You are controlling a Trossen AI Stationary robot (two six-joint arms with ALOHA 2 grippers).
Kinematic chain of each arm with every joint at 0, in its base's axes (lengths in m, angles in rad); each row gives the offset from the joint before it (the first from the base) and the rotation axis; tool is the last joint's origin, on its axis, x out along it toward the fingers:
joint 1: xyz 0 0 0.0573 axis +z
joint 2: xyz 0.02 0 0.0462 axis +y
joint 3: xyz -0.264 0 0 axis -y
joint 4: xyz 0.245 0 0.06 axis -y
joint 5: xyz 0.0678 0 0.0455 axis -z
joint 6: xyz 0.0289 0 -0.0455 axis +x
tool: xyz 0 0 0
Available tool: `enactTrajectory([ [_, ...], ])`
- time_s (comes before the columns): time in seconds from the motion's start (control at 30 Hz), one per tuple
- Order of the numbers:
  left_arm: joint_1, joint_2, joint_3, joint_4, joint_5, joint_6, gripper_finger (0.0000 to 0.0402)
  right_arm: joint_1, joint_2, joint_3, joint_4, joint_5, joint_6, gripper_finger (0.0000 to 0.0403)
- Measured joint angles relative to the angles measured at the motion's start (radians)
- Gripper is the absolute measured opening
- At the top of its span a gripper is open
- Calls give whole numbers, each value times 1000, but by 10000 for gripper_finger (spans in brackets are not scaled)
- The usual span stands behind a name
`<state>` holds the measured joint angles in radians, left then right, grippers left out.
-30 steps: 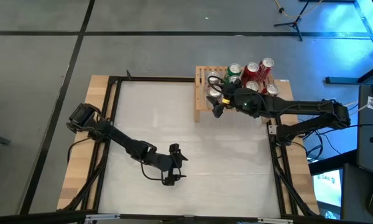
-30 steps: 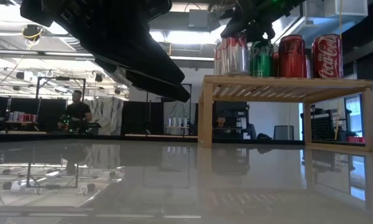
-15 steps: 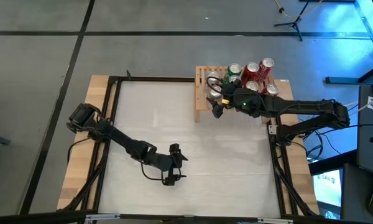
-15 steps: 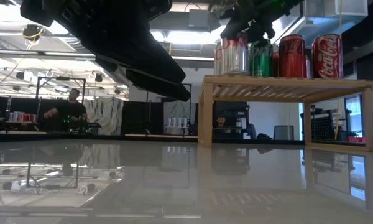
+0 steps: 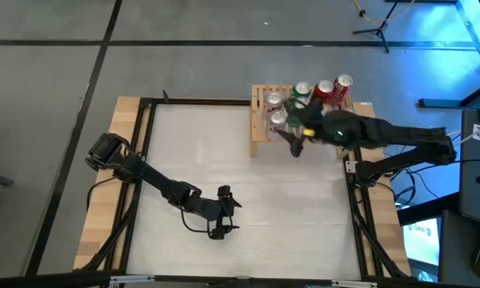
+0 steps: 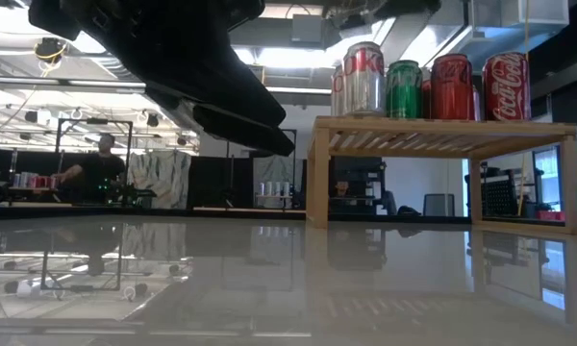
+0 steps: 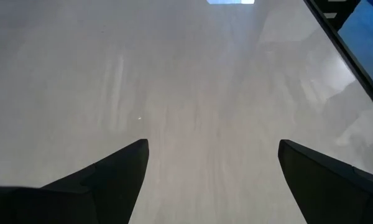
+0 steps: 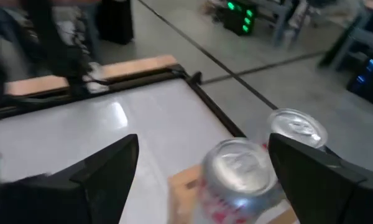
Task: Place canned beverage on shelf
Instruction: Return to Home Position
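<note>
1. While the right end effector (image 8: 203, 143) is hovering above the shelf (image 5: 258, 132) near its front edge, its fingers are gaping wide and gripping nothing.
2. Two silver cans (image 8: 239, 169) are standing upright on the shelf's tabletop-centre end, beside a green can (image 6: 404, 88) and red cans (image 6: 452, 86).
3. The left end effector (image 7: 212, 149) is idling wide open and empty over the bare tabletop (image 7: 174, 74).

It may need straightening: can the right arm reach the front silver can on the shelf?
Likely yes: the right gripper hovers near the front silver can, jaws open, nothing between them.
</note>
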<state>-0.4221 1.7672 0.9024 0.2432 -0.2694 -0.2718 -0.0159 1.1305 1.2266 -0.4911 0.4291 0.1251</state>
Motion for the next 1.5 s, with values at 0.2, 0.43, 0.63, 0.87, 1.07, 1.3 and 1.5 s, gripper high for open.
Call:
enactTrajectory([
  [0.2,-5,-56,0,-15,-1,39,347,166,-127,-123,22,50,1,351],
  [0.43,-3,-166,-10,-107,-82,80,347,310,-234,-322,110,90,82,351],
  [0.63,52,-318,-175,-53,-89,72,347,399,-291,-486,214,98,118,351],
  [0.87,129,-585,-468,94,-59,43,347,466,-294,-598,347,98,118,351],
  [1.07,177,-799,-675,165,-54,43,347,510,-295,-719,478,92,109,349],
  [1.3,220,-1006,-832,225,-7,46,347,527,-296,-890,701,47,103,278],
  [1.5,249,-1136,-895,186,6,46,347,522,-337,-1005,790,-62,25,148],
])
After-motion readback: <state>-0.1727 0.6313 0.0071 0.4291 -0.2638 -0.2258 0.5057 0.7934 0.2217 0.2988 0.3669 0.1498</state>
